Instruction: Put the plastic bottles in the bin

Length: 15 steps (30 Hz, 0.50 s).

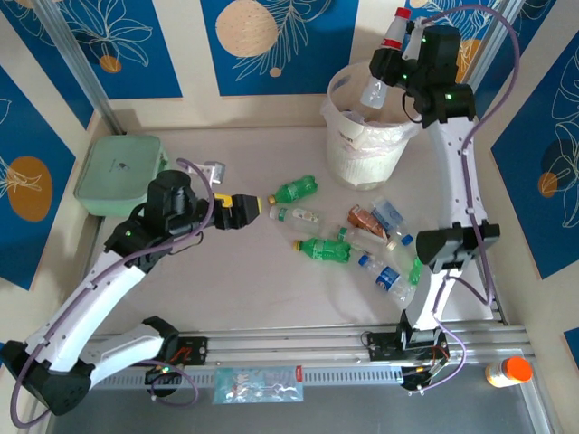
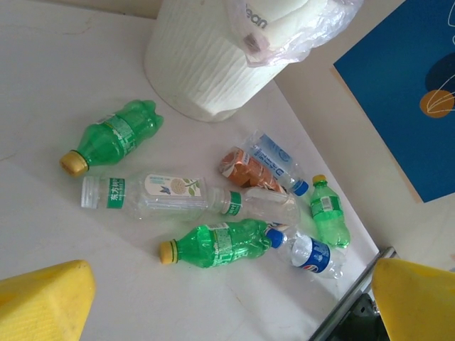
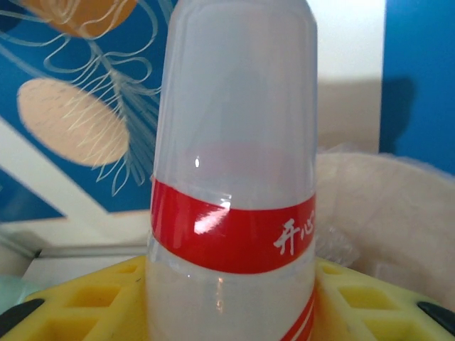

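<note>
Right gripper (image 1: 387, 65) is up at the far right, jaws clamped on a red-labelled bottle (image 1: 395, 34). Its red cap is uppermost and its clear body tilts down over the mouth of the bin (image 1: 342, 149). From the right wrist, the bottle's milky wall and red band sit between the yellow pads (image 3: 85, 302). Its upper end is cut off by the frame, and the white lettering reads 开心. The bin's crumpled liner (image 3: 387, 213) shows pale behind it, and what lies inside the bin I can't make out.

Left gripper (image 1: 257, 208) hovers mid-table with its yellow fingers wide apart, holding nothing and pointing right. Just past its tips lie a yellow-capped green bottle (image 1: 296, 190) and, just nearer, a clear green-labelled bottle (image 1: 296, 215). Nearer again is a second green bottle (image 1: 324, 250), and to its right a blue-labelled bottle (image 1: 384, 278). A crushed orange-brown bottle (image 1: 365, 219) and a clear bottle with blue print (image 1: 389, 213) lie touching, near the bin's foot. 1 small green bottle (image 1: 415, 269) is half hidden behind the right arm from above, but the left wrist camera shows it whole.

A pale green lidded box (image 1: 118, 174) sits far left. Beside it is the left arm's small silvery wrist camera. An orange-capped bottle (image 1: 507, 371) sits off the table at the near right.
</note>
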Tool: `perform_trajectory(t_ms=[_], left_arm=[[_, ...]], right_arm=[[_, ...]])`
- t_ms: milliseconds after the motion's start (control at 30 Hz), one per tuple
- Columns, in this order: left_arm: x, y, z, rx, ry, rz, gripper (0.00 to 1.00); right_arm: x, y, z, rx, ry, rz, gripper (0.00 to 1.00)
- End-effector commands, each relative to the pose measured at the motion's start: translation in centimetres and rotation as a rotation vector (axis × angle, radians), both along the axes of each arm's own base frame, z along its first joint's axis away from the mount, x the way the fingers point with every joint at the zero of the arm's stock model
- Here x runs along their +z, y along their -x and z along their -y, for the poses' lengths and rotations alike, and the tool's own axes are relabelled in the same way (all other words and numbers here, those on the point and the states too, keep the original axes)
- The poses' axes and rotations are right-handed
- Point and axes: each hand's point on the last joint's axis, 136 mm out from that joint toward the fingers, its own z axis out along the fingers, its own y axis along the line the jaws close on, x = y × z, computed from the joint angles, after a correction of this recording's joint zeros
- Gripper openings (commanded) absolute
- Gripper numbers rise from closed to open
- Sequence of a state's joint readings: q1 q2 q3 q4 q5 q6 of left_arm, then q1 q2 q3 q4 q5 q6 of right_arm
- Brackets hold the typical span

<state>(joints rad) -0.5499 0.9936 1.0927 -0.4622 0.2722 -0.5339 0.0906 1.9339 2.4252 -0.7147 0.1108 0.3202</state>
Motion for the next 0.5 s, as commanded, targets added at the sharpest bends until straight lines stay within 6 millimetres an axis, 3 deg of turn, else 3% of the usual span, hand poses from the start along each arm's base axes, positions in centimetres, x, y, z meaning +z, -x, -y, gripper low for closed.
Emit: perform_trajectory(t_ms=[0,100,267,467], left_arm=[[0.6,-0.2,0.7,-0.028,0.041,-0.006,0.99],[0.6,-0.4,0.9,-0.031,0.038,-0.015,0.99],[-0.1,-0.9,1.5,-0.044,0.030,-0.039,0.99],[-0.3,-1.4,1.7,-0.042,0.021,-0.040,0.99]], right_arm=[[-1.9,-1.9,0.9,-0.049,0.003,-0.047,0.49],[-4.2,-3.4,1.2,-0.065,0.007,-0.092,0.49],[-8.7,-4.8,-0.2,-0.033,0.014,-0.177,0.51],[-12.9,-5.2,-1.6,0.008,0.002,-0.258,0.53]])
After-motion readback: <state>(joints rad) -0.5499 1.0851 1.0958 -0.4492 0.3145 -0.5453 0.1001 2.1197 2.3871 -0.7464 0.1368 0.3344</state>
